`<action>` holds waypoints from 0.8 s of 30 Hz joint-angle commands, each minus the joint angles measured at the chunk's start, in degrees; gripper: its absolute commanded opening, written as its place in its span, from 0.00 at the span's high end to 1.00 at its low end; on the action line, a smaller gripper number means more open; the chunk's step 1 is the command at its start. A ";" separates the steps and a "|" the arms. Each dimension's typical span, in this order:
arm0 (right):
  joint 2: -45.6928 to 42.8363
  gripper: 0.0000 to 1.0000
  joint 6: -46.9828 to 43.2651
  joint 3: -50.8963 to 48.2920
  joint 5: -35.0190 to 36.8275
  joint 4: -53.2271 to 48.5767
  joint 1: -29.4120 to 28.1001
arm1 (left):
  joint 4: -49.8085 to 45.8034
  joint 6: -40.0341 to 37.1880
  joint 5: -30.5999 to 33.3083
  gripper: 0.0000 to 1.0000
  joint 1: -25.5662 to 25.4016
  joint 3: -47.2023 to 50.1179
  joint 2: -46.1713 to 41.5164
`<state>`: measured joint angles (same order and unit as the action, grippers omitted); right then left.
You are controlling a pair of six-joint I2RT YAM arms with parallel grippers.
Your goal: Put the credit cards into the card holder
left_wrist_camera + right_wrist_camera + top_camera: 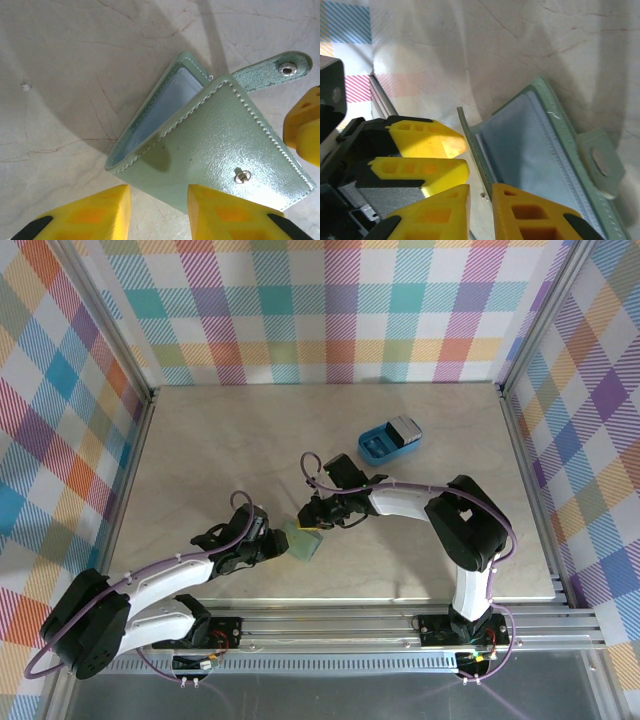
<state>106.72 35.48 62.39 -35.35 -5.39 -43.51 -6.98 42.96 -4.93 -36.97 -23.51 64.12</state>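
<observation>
The card holder [303, 540] is a sage-green wallet lying half open on the table, one cover raised like a tent [225, 140]. Its pale blue inner pocket [535, 145] faces my right wrist camera. My right gripper [480, 192] is part open by the raised cover's edge, which runs down behind one of its fingers. My left gripper [157, 192] stands open just outside that cover, its fingertips [462, 145] close to the cover and nothing between them. A grey-white credit card [405, 427] lies in the blue tray at the back right.
The blue plastic tray [378, 448] stands behind the right arm, well clear of both grippers. The wallet's snap strap [280, 70] sticks out on the far side. Checked walls and metal rails [150, 430] bound the table.
</observation>
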 commanded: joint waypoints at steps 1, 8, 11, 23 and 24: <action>-0.08 0.80 -2.62 1.16 1.87 -4.42 -0.17 | 0.22 -0.71 -1.22 0.65 0.41 0.86 0.41; -0.02 0.80 -3.53 0.92 3.56 -6.74 -0.18 | 0.85 -0.58 -1.75 0.75 0.23 1.18 2.13; -0.15 0.80 -3.47 0.44 3.57 -6.87 -0.18 | 1.17 -0.59 -2.01 0.79 0.15 1.10 2.89; -2.53 0.71 -8.51 2.08 15.56 -15.75 -0.64 | 3.88 -1.44 -1.49 0.88 -0.20 0.59 6.35; -2.84 0.70 -8.54 2.03 15.78 -15.75 -0.65 | 4.80 -1.61 -1.55 0.88 -0.29 0.41 6.96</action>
<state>106.32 29.21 62.81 -22.41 -17.80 -43.62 -4.03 42.39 -6.04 -37.04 -22.90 69.73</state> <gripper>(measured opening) 0.295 0.119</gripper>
